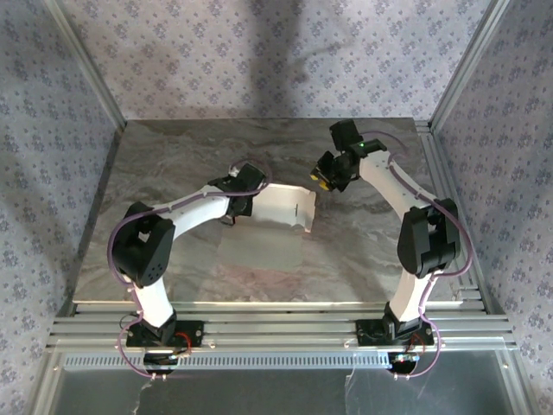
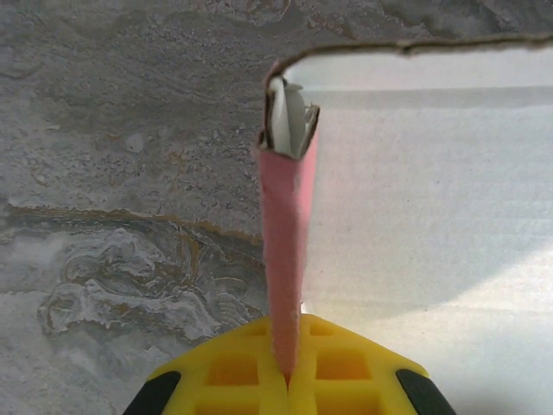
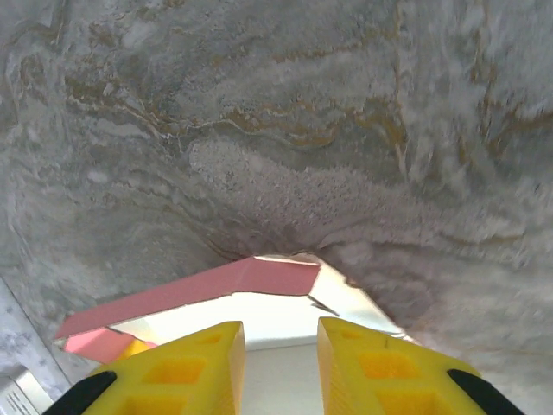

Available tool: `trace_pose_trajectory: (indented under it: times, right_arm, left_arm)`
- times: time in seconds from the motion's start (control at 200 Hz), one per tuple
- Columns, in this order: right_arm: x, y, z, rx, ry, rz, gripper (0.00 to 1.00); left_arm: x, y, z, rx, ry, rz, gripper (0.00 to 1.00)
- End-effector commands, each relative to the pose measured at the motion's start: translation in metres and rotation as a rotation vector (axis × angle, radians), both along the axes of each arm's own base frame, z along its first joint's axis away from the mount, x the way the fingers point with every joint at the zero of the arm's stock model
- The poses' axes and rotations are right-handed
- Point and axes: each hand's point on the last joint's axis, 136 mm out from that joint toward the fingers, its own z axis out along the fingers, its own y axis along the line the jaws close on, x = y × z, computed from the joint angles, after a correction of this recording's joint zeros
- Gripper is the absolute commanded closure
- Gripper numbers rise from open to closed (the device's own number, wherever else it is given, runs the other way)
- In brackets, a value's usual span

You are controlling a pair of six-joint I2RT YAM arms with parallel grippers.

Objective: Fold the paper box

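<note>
The paper box point(image 1: 288, 207) lies near the middle of the table partly folded, pale inside up. In the left wrist view a narrow pink flap point(image 2: 289, 233) stands upright from its white panel point(image 2: 423, 225). My left gripper point(image 2: 289, 373) is shut on the base of that flap, and it sits at the box's left edge point(image 1: 232, 213). My right gripper point(image 3: 281, 363) is open, its yellow fingers point(image 3: 181, 367) apart above the box's white panel point(image 3: 276, 324), with a raised pink flap point(image 3: 216, 290) just ahead. It hovers at the box's far right corner point(image 1: 323, 179).
The marbled grey tabletop point(image 1: 363, 251) is enclosed by patterned fabric walls point(image 1: 52, 130) on the left, back and right. Aluminium rails point(image 1: 276, 324) run along the near edge by the arm bases.
</note>
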Motion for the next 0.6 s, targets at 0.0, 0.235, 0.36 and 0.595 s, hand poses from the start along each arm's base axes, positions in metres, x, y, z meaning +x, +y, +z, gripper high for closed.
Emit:
trace_pose_trajectory:
  times: [0.0, 0.235, 0.36, 0.595]
  right_arm:
    - [0.0, -0.002, 0.017, 0.038, 0.019, -0.202, 0.69]
    - [0.013, 0.009, -0.012, 0.028, 0.056, -0.099, 0.69]
    - [0.024, 0.011, -0.007, -0.006, 0.012, -0.009, 0.64]
    - [0.022, 0.023, -0.032, 0.025, 0.077, 0.077, 0.63]
  left_arm:
    - [0.002, 0.006, 0.027, 0.056, -0.083, -0.002, 1.0]
    - [-0.001, 0.004, 0.034, 0.047, -0.112, -0.01, 1.0]
    - [0.0, 0.005, 0.037, 0.057, -0.135, -0.008, 1.0]
    - [0.001, 0.005, 0.037, 0.057, -0.137, -0.011, 1.0]
